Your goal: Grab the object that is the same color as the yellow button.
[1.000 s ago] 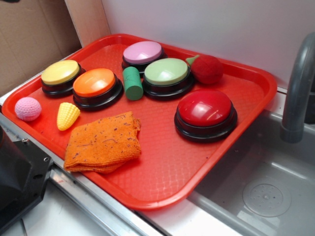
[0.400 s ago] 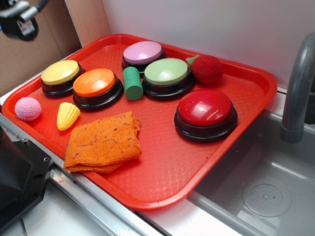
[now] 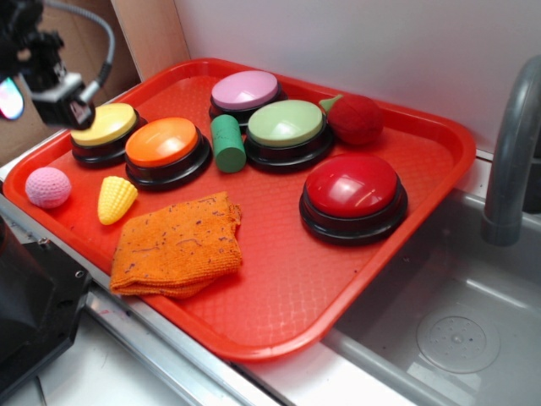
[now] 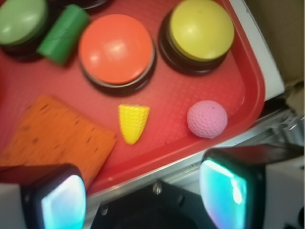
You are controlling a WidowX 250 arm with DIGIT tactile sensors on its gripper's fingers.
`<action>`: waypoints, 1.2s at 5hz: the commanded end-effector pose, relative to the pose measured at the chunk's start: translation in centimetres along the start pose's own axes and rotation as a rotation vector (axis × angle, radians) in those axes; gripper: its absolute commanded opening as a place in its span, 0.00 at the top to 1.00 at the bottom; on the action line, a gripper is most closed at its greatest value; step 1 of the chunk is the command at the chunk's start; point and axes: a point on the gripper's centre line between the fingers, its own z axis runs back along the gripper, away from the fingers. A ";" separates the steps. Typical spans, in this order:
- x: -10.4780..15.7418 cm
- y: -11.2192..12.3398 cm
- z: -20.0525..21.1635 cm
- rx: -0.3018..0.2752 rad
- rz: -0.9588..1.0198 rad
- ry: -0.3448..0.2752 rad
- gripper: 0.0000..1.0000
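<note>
The small yellow toy corn cob (image 3: pixel 116 200) lies on the red tray (image 3: pixel 279 342) near its front left, between the pink knitted ball (image 3: pixel 48 187) and the orange cloth (image 3: pixel 179 245). The pale yellow button (image 3: pixel 104 125) stands behind it at the tray's left corner. My gripper (image 3: pixel 15 93) hangs above the tray's left edge, open and empty. In the wrist view the corn (image 4: pixel 133 122) lies ahead of the wide-apart fingers, whose midpoint (image 4: pixel 143 200) is over the tray's front edge. The yellow button (image 4: pixel 201 28) is at the top right.
The tray also holds an orange button (image 3: pixel 162 142), a green cylinder (image 3: pixel 227 143), a light green button (image 3: pixel 286 124), a pink button (image 3: pixel 245 90), a red button (image 3: pixel 352 186) and a red knitted fruit (image 3: pixel 355 118). A sink (image 3: pixel 456 338) and faucet (image 3: pixel 511 152) are on the right.
My arm has come into view from the top left and moved down and right, to just above the yellow button's left side. Nothing on the tray has moved.
</note>
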 end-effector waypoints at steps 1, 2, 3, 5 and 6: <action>1.0 0.2 -4.3 -0.011 0.093 -0.074 0.00; 1.4 -0.6 -5.8 -0.031 0.092 -0.064 0.00; 1.5 -1.5 -7.5 -0.006 0.084 -0.042 0.00; 1.5 -1.9 -8.7 -0.002 0.083 -0.024 0.00; 1.3 -1.8 -9.4 -0.005 0.080 -0.029 0.00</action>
